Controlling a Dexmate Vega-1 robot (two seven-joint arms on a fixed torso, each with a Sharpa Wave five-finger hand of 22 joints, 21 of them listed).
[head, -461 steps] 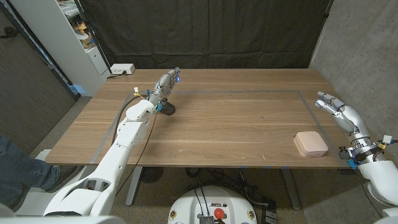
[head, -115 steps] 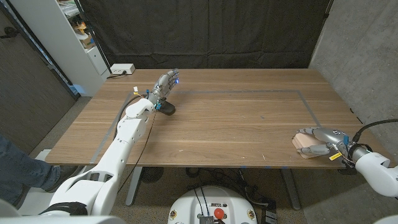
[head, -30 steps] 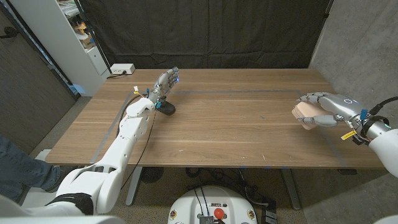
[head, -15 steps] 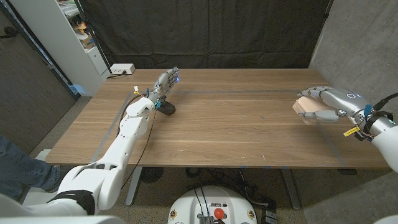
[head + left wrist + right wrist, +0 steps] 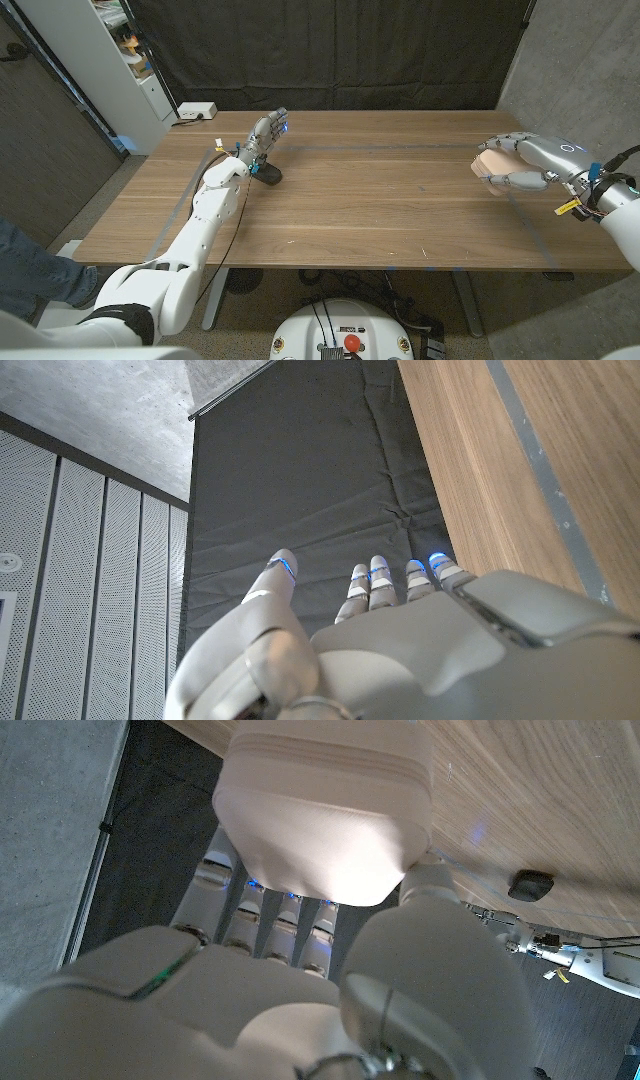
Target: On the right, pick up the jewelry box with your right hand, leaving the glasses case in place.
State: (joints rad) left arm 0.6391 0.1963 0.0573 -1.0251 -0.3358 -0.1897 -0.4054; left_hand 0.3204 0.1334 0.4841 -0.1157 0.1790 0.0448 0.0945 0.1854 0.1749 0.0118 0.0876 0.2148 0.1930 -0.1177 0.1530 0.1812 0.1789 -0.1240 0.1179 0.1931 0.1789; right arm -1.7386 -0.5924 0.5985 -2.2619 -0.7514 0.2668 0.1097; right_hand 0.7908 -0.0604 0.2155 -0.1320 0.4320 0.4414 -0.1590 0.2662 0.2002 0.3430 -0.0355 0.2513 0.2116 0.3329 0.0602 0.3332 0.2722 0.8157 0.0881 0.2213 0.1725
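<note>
At the upper left of the head view the left hand (image 5: 267,133) stands raised over the wooden table (image 5: 360,205) with its fingers apart and holding nothing, exactly where it stood in every earlier picture, and just below it the dark glasses case (image 5: 268,175) lies on the wood, unmoved. The middle of the frame holds only bare tabletop with a taped outline. At the right edge, the right hand (image 5: 522,163) is wrapped around the pink jewelry box (image 5: 489,166), which sat low right on the table fifteen seconds ago and now hangs well up the frame, clear of the wood; within the last second it has drifted slightly higher. The right wrist view shows the box (image 5: 322,815) clamped between thumb and fingers (image 5: 272,925). The pick-up looks essentially accomplished, with the case undisturbed.
</note>
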